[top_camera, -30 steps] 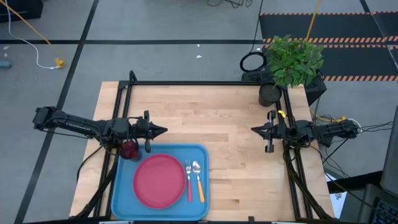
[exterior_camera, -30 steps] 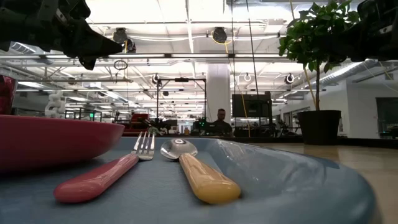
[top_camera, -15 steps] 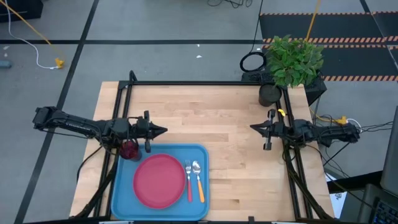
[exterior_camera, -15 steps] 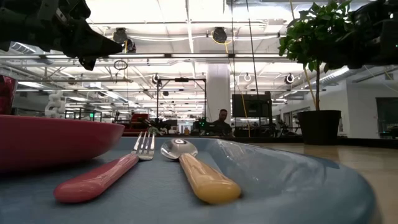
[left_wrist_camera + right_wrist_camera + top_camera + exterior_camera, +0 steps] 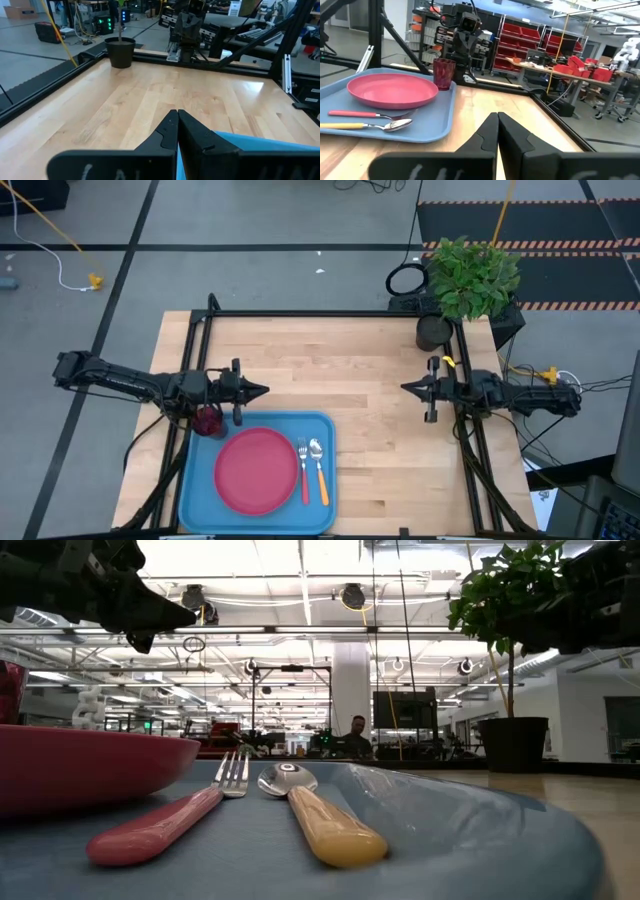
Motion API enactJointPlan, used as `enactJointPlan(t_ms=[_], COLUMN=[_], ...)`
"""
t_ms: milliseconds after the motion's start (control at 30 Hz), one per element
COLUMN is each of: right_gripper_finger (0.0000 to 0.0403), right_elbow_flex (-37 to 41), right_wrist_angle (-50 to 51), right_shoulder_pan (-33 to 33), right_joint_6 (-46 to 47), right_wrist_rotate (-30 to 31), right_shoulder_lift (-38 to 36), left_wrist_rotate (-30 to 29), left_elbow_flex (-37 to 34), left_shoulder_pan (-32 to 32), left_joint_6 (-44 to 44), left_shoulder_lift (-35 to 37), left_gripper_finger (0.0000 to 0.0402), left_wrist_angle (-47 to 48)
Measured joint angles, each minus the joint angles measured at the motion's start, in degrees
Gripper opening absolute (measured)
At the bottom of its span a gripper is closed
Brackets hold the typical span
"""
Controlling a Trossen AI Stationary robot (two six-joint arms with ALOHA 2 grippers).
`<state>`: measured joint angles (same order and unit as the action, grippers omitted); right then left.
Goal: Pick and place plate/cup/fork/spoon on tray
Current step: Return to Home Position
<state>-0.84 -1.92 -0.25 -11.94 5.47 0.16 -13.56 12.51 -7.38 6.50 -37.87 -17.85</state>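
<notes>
Blue plastic carries everything we set out to gather. The tray (image 5: pixel 196 480) lies at about 7 o'clock on the tabletop (image 5: pixel 340 370). On it the plate (image 5: pixel 257 470) sits in the middle and the cup (image 5: pixel 208 421) stands upright in the corner at the plate's 10 o'clock. The fork (image 5: pixel 303 470) and the spoon (image 5: pixel 319 472) lie side by side at its 3 o'clock, handles toward 6. We judge the placing done, since nothing of the task lies off the tray. What remains, as we read it, is only parking the arms. Our left hand (image 5: pixel 262 390) hovers just past the tray's 12 o'clock edge, fingers pressed together and holding nothing. Our right hand (image 5: pixel 405 388) hangs well apart over the tabletop's 3 o'clock side, likewise pinched closed and empty.
</notes>
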Motion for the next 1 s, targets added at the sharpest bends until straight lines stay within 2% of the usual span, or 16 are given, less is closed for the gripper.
enactJointPlan(t_ms=[333,600,1000], right_gripper_finger=[0.0000,0.0000,0.0000], right_elbow_flex=[0.00,0.00,0.00], right_wrist_angle=[0.99,0.87,-0.02], right_shoulder_pan=[-2.76,-2.78,-2.78], right_joint_6=[1.41,6.63,8.91], right_wrist_rotate=[-5.83,-5.75,-5.59], right_shoulder_lift=[0.01,0.02,0.02], left_wrist_rotate=[0.00,-0.01,-0.09], left_elbow_flex=[0.00,0.00,0.00], left_shoulder_pan=[0.00,0.11,2.29], left_joint_6=[-0.37,-3.20,-6.18], left_shoulder_lift=[0.00,0.37,10.47], left_gripper_finger=[0.0006,0.0006,0.0005], left_wrist_angle=[1.63,4.59,16.61])
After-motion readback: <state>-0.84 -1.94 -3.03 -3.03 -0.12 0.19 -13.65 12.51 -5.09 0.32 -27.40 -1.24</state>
